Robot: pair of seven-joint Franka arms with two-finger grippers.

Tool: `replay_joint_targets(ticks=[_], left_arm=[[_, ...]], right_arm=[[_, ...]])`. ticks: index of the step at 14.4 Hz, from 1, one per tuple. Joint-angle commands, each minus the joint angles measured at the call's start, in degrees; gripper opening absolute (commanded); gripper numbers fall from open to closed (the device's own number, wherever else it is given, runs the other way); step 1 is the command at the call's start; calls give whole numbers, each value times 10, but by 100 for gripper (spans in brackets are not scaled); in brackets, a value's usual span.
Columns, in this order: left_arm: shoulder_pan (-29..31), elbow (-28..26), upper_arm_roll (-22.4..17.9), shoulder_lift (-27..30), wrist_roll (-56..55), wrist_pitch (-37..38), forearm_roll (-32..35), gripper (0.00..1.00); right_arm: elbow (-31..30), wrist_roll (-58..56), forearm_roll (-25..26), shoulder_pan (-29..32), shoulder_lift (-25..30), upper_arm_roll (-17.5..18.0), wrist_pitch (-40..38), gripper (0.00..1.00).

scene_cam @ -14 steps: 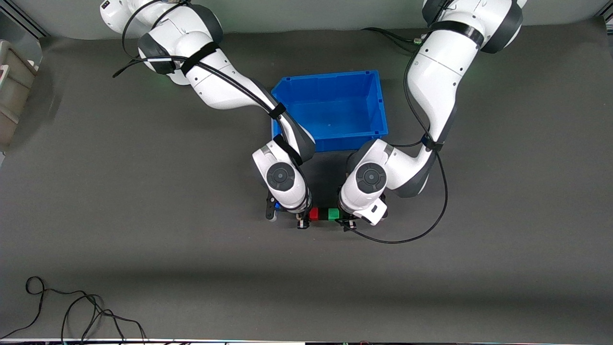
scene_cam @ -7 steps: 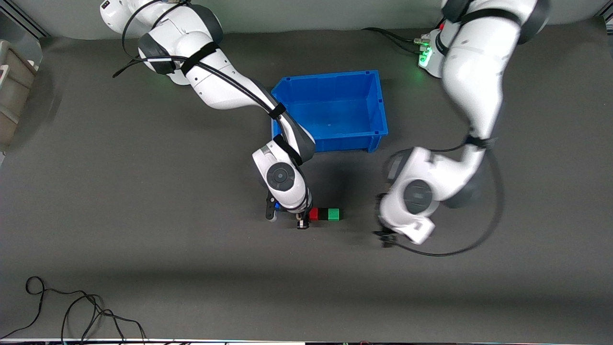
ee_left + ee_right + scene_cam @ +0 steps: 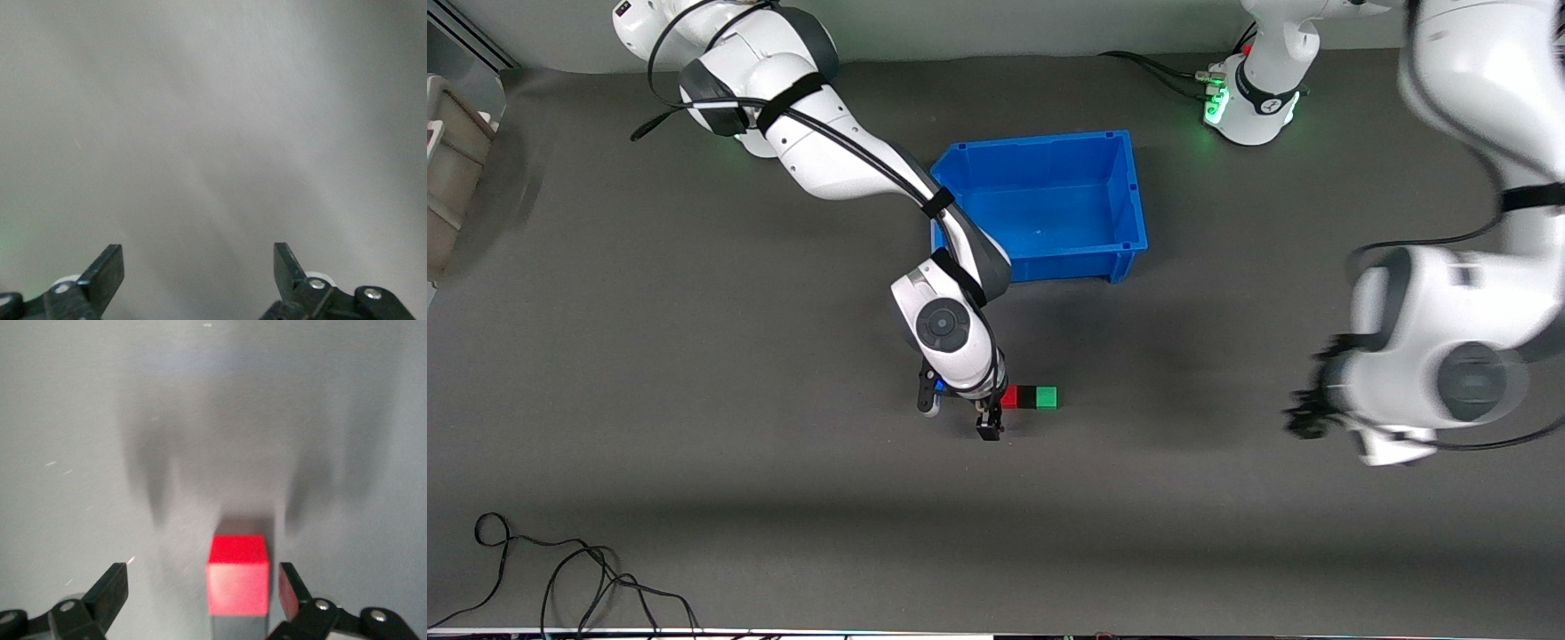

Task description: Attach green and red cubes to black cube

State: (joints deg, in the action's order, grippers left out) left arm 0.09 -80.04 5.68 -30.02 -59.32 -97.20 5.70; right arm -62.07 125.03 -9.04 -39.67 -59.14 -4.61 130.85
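You'll find the three cubes in a touching row just below the middle of the front frame: the red cube [image 3: 1009, 397], the black cube [image 3: 1028, 397] and the green cube [image 3: 1048, 396], black between the two colours. They rest on the dark tabletop [image 3: 694, 356], lower in the frame than the blue bin [image 3: 1129, 204].

Your right gripper [image 3: 989, 425] sits low at the red end of the row, its fingers [image 3: 110, 590] spread wide; the right wrist view shows the red cube just inside one of them, not clamped.

Your left gripper [image 3: 1307, 416] hangs over bare tabletop in the right part of the frame, well apart from the cubes, fingers [image 3: 107, 270] wide and holding nothing.
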Motion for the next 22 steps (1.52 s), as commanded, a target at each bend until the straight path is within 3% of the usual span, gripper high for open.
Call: replay_joint_targets(ticks=[1,4,6,9,14,16,18,20,22], left_arm=[[68,-47,7,60,162,13,8,100],[72,-69,6,103,312,16,7,100],[111,-75,10,125,407,18,0,100],[126,-76,9,152,480,32,-1,100],[145,-68,6,160,528,54,-7,100],[143,-77,6,178,563,54,-6,100],[135,-86,10,196,564,36,-9,100],[116,-79,16,203,563,11,-16,100],[104,-69,21,201,553,21,-14,100]], right_arm=[[-6,-66,9,3,46,-1,-77,100],[-7,-178,5,39,110,0,-192,100],[-8,-276,2,71,164,0,-290,100],[-14,-467,2,126,251,0,-451,100],[-56,-752,10,232,379,-6,-598,100],[-56,-880,10,260,408,-27,-639,100],[-62,-1014,10,259,427,-84,-664,100],[-83,-1128,19,258,439,-119,-658,100],[-101,-1182,36,257,441,-124,-626,100]])
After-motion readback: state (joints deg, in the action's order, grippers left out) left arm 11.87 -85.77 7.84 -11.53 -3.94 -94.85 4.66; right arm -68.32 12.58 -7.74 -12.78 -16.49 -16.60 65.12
